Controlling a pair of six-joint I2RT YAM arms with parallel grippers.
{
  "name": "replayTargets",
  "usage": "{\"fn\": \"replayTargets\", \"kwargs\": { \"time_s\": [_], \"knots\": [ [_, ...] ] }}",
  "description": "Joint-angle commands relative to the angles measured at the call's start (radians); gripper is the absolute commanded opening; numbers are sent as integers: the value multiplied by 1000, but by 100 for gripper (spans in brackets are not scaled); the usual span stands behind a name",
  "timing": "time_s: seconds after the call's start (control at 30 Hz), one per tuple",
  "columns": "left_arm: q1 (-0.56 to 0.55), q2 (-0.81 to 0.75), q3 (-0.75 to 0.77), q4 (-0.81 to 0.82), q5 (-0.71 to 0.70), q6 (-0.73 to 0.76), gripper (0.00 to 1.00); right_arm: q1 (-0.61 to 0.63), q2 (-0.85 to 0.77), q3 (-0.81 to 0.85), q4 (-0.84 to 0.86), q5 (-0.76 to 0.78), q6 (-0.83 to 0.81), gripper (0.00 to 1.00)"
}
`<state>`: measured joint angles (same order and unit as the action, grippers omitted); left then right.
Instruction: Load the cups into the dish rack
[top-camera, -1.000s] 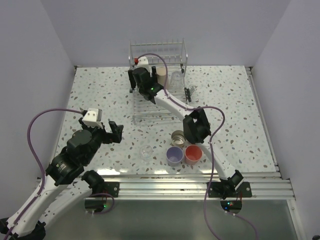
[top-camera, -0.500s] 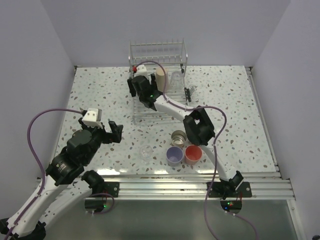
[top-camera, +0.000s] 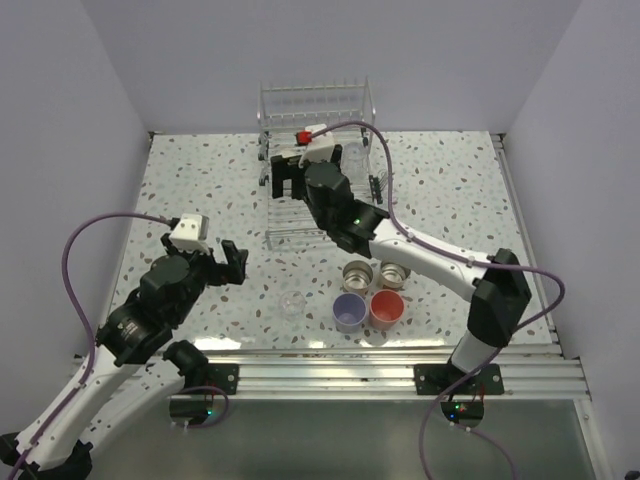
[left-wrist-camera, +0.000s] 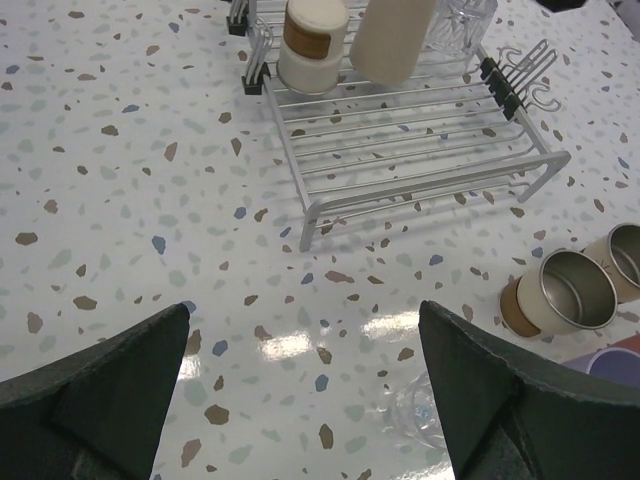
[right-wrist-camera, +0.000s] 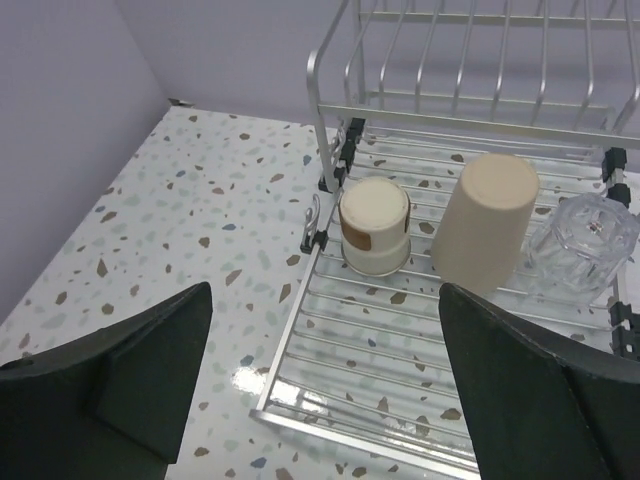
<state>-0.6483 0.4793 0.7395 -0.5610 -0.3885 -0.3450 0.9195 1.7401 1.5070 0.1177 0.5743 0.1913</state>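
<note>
walls (top-camera: 90, 90): plain lavender, three sides | table (top-camera: 200, 190): white terrazzo, coloured flecks, glossy glare | front edge: aluminium rail (top-camera: 390, 368)

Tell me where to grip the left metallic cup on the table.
On the left metallic cup, I'd pinch the rim from above, one finger inside, one on its free left wall. It stands upright, mouth open; the other metallic cup crowds its right, the lavender cup its near side.

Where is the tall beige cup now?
In the right wrist view, the beige cup sits in the dish rack, between the tan-banded cup and the clear cup.
</note>
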Motion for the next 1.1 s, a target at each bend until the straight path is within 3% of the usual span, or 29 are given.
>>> {"fn": "replayTargets", "kwargs": {
  "time_s": [0.0, 0.17, 0.3, 0.43, 0.67, 0.8, 1.07],
  "knots": [
    [7, 28, 9, 56, 29, 41, 100, 1, -94, -108, 45, -20, 66, 98],
    [7, 136, 8, 88, 167, 70, 100, 22, -238, -226, -53, -10, 123, 98],
    [4, 298, 41, 73, 234, 52, 97, 44, -442, -356, -137, 4, 192, 98],
    [-5, 481, 54, 88, 312, -5, 85, 48, -716, -494, -242, -4, 269, 98],
    [-138, 544, -6, 141, 260, -116, 69, 50, -971, -583, -441, 38, 316, 98],
    [-177, 556, -46, 158, 257, -160, 61, 50, -1014, -597, -483, 52, 324, 98],
    [-198, 555, -71, 110, 208, -229, 59, 50, -1010, -620, -486, 42, 352, 98]
  ]
}}
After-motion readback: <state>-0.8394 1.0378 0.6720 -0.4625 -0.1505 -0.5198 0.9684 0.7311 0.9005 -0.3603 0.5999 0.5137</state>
